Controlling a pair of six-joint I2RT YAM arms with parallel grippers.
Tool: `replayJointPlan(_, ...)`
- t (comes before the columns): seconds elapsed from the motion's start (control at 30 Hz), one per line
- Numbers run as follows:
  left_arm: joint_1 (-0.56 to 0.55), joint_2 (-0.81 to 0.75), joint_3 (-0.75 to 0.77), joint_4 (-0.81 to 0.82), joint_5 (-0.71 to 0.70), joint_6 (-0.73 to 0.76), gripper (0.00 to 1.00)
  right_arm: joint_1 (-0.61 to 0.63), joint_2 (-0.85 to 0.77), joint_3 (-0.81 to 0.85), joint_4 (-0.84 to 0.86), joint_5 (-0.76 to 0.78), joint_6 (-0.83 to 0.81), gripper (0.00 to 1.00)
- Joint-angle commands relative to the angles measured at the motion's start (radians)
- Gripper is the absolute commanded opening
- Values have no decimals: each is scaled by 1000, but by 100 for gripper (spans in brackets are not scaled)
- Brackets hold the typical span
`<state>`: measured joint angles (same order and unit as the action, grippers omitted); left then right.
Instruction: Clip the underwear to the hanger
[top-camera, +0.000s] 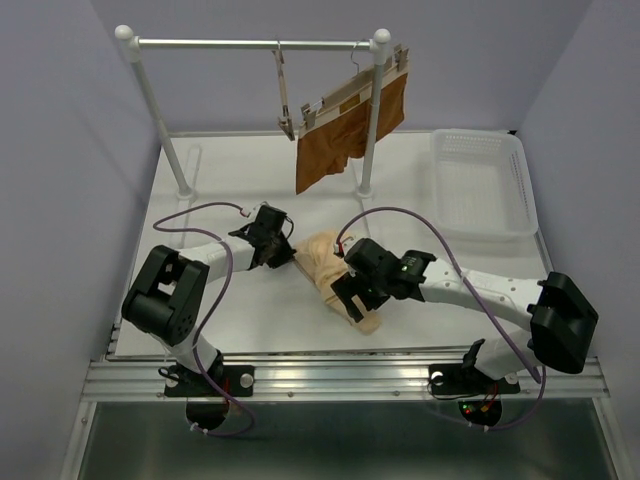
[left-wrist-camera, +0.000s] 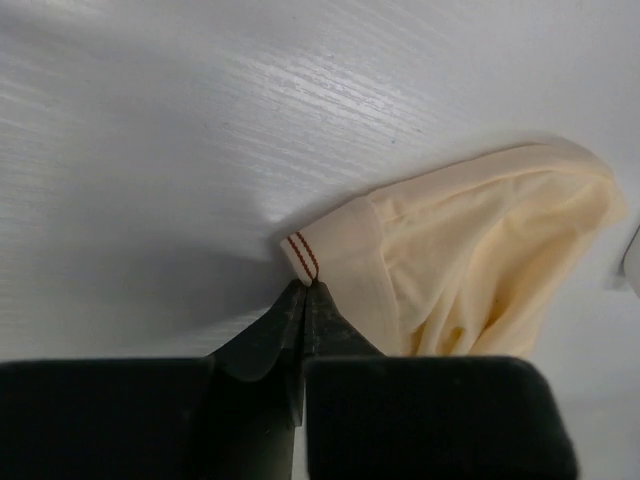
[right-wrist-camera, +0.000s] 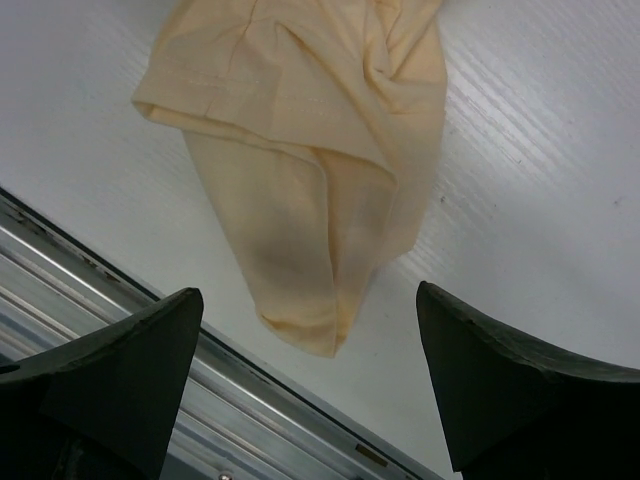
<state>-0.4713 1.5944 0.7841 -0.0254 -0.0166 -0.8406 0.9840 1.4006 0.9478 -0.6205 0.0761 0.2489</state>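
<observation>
The underwear (top-camera: 330, 265) lies crumpled on the white table (top-camera: 240, 315) at the centre of the overhead view, between the two arms and well apart from the rack (top-camera: 250, 44) at the top of the frame. The left gripper (top-camera: 288, 248) sits at the cloth's left edge. In the left wrist view its fingers (left-wrist-camera: 270, 335) are pressed together at the waistband corner marked with two red stripes. They appear to be pinching the very edge of that corner, which looks slightly raised off the table. A corner is probably chosen because it lets the waistband be pulled out straight for a clip. The right gripper (top-camera: 352, 298) hovers low over the lower end of the garment with its jaws spread wide and nothing between them. In the right wrist view the folded tail of the underwear (right-wrist-camera: 310, 200) lies between the two dark fingers (right-wrist-camera: 120, 380), close to the metal rail at the table's near edge. It seems placed to take a second hold so the cloth can be spread. The hanger (top-camera: 284, 95) hangs bare from the rod at top centre, its clips holding nothing, so the clipping is not yet done. Just right of it a second hanger (top-camera: 350, 92) carries a rust-brown garment (top-camera: 345, 140). The white mesh basket (top-camera: 478, 230) at the right of the frame shows nothing inside it.
</observation>
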Motion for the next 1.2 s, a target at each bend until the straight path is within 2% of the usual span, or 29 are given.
replayJointPlan(0.0,-4,32,24,-5,-16,-12,6,13,14,-6,62,33,27,92)
replayJointPlan(0.03,-3,35,32,-8,-16,-14,0,13,20,-14,67,24,30,88)
replayJointPlan(0.17,-3,38,43,-15,-20,-17,0,13,23,-36,73,25,59,79)
replayJointPlan(0.37,-3,32,53,-33,-29,-11,0,22,32,20,152,24,6,79)
replayJointPlan(0.6,-3,47,63,-31,-20,3,0,22,135,126,219,13,-210,80)
replayJointPlan(0.73,-4,36,63,-28,-25,9,0,22,207,166,226,20,-278,79)
replayJointPlan(0.77,-3,35,64,-30,-25,11,0,22,219,172,226,21,-290,76)
replayJointPlan(0.83,-3,30,70,-36,-29,15,0,22,247,184,226,21,-300,64)
replayJointPlan(0.87,-3,29,73,-36,-32,14,0,22,253,195,226,14,-303,52)
replayJointPlan(0.93,-1,27,81,-42,-34,18,0,22,262,198,226,13,-292,38)
replayJointPlan(0.97,-1,29,84,-45,-39,18,0,22,264,200,226,22,-286,26)
replayJointPlan(1.07,-3,29,95,-59,-55,25,0,22,259,200,225,40,-264,12)
replayJointPlan(1.1,-3,29,96,-68,-59,26,0,22,253,206,225,83,-252,3)
replayJointPlan(1.17,0,27,103,-79,-77,29,0,2,229,220,219,122,-171,1)
